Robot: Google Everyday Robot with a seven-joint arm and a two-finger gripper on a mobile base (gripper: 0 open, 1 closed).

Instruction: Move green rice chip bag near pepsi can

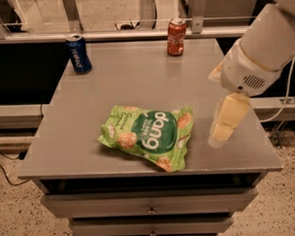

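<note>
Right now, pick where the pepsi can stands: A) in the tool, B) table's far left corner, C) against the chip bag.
B: the pepsi can stands at the far left corner of the table, apart from the green rice chip bag; the tool hangs right of the bag.

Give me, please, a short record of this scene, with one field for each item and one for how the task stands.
surface: grey table
chip bag: green, lying flat near the front edge, around the middle
pepsi can: upright at the far left corner
red can: upright at the far edge, right of centre
gripper: over the table's right side, to the right of the chip bag and apart from it
task: not yet done; chip bag and pepsi can lie far apart
</note>
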